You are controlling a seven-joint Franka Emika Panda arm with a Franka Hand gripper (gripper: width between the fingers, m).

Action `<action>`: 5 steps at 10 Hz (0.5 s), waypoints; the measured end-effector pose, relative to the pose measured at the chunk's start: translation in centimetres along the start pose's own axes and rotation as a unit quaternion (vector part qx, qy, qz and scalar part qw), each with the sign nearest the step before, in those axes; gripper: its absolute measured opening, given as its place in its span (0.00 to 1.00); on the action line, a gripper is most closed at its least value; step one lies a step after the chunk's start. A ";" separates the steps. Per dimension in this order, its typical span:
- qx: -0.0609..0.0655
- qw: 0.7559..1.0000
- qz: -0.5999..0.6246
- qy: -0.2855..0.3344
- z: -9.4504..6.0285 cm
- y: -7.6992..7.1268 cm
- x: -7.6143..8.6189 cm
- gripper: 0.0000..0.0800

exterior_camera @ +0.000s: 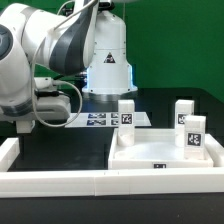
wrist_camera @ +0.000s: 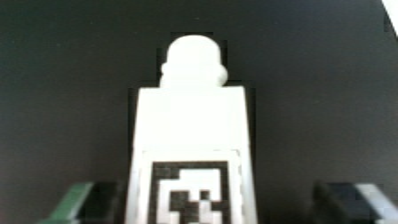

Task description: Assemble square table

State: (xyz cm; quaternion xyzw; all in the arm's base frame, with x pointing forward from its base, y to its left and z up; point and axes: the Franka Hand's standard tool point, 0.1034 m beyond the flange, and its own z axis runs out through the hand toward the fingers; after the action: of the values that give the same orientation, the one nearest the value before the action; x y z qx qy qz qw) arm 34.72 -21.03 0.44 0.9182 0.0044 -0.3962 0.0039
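The square table panel lies rim-up at the exterior view's right. Three white tagged legs stand upright on it, one at its back left corner, one at the back right and one nearer the front right. My gripper is low over the black table at the exterior view's left. In the wrist view a fourth white leg lies on the black surface between my fingers, its tag facing up. My gripper is open, with a gap on each side of the leg.
The long white U-shaped rail runs along the front and both sides of the work area. The marker board lies flat behind, near the robot's base. A green wall stands at the back.
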 end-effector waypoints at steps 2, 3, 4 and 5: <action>0.001 1.000 -0.001 0.000 0.0 0.1 0.0 0.36; 0.001 1.000 -0.002 0.000 0.1 0.0 0.0 0.36; 0.001 1.000 -0.002 0.000 0.1 0.0 0.0 0.36; 0.001 1.000 -0.002 0.000 0.1 0.0 0.0 0.36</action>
State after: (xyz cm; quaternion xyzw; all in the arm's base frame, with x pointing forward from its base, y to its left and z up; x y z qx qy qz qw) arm 34.69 -21.07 0.40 0.9181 0.0056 -0.3963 0.0027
